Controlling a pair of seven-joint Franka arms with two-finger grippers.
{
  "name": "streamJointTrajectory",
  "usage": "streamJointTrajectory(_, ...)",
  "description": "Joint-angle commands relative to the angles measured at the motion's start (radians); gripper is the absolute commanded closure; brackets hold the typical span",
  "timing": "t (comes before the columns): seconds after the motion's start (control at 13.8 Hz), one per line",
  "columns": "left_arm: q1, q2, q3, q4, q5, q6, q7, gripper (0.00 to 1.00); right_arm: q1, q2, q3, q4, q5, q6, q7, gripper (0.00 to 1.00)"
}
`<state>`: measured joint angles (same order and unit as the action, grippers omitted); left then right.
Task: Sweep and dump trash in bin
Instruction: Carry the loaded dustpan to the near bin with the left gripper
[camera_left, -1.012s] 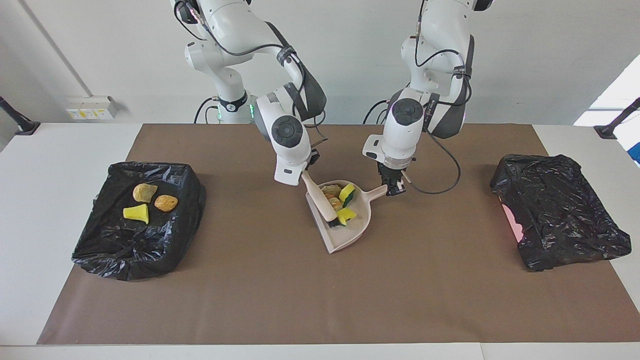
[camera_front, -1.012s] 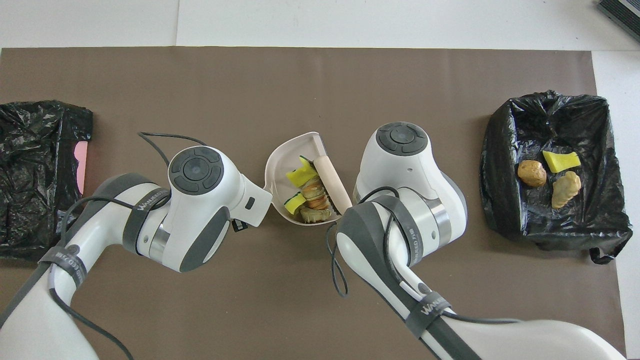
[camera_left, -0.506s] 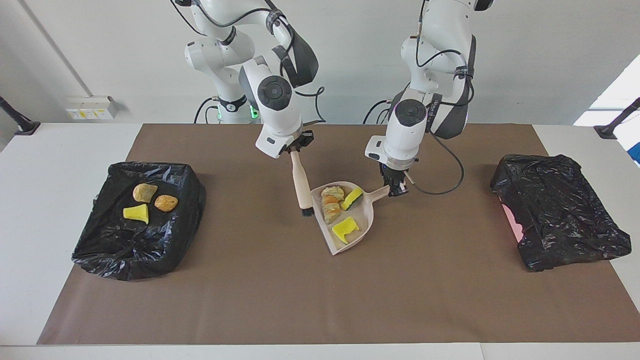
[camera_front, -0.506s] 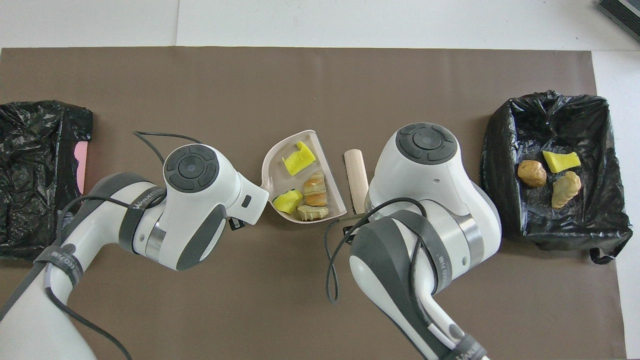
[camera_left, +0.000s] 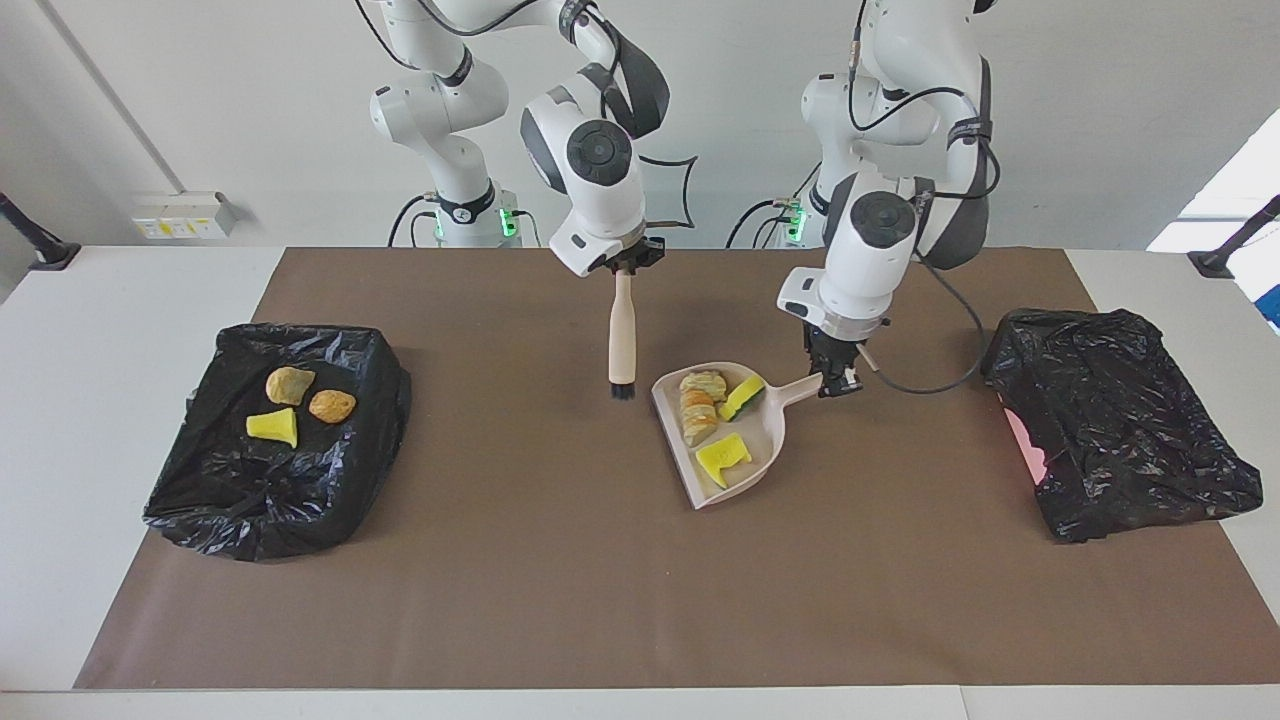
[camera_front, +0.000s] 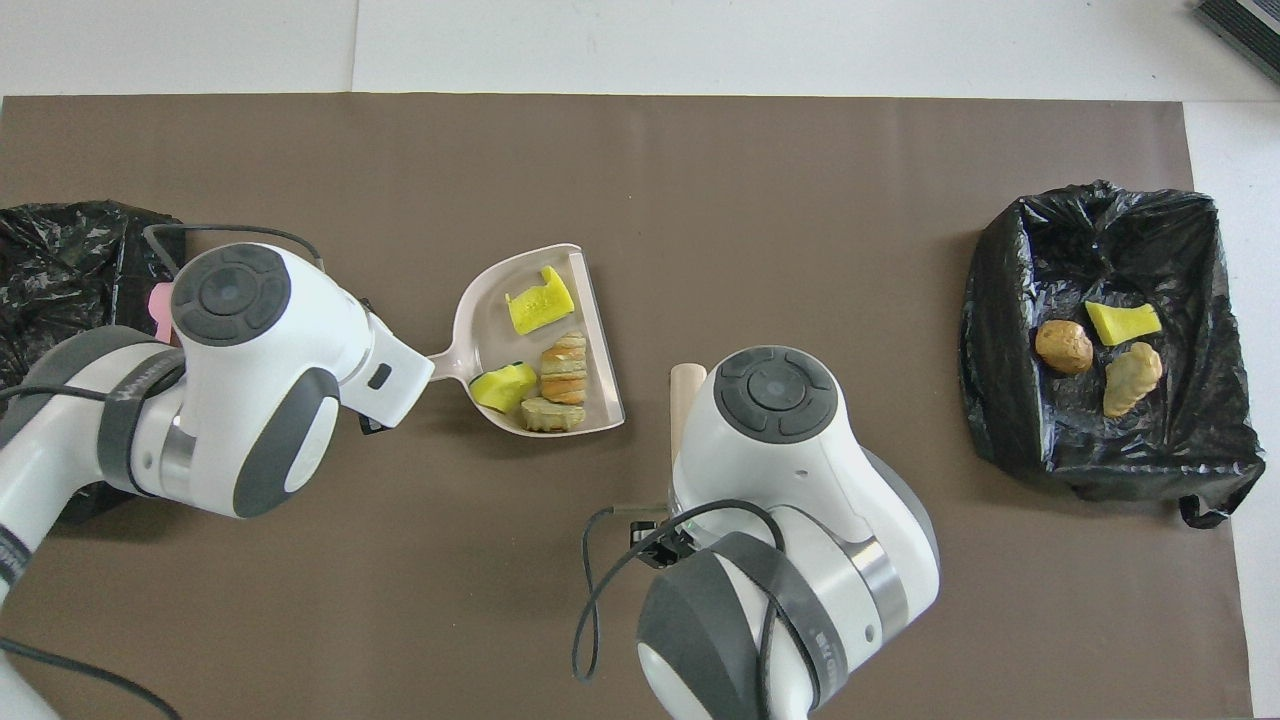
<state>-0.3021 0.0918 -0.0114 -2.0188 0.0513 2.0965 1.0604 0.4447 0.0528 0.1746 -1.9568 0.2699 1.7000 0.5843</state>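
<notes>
Left gripper (camera_left: 838, 381) clamps the dustpan (camera_left: 770, 440) handle, trash (camera_left: 712, 412) inside (right gripper (camera_left: 623, 268) grips brush (camera_left: 622, 340)).

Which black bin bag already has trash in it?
The bin bag at the right arm's end of the table: three lumps of trash lie in it. No trash shows in the other bag, at the left arm's end.

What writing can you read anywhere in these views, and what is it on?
None is readable. The dark strap on the left arm and the strap on the right arm carry lettering too blurred to read. The wall box has yellow stickers too small to read.
</notes>
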Motion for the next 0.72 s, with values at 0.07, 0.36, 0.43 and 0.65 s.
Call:
streamJointTrajectory(0.07, 0.176, -0.105, -0.007, -0.009, 0.008, -0.070, 0.270, 1.00, 0.049, -0.157, -0.001, -0.219, 0.078, 0.127, 0.028, 1.00)
streamJointTrajectory(0.36, 0.444, -0.106, -0.006, 0.064, 0.007, -0.122, 0.531, 1.00, 0.136, -0.163, -0.001, -0.312, 0.126, 0.234, 0.139, 1.00)
streamJointTrajectory(0.43, 0.516, -0.095, -0.006, 0.109, 0.007, -0.139, 0.556, 1.00, 0.170, -0.157, -0.001, -0.338, 0.126, 0.289, 0.179, 1.00)
streamJointTrajectory(0.65, 0.719, -0.060, -0.006, 0.227, 0.007, -0.156, 0.586, 1.00, 0.222, -0.117, -0.001, -0.373, 0.126, 0.355, 0.193, 1.00)
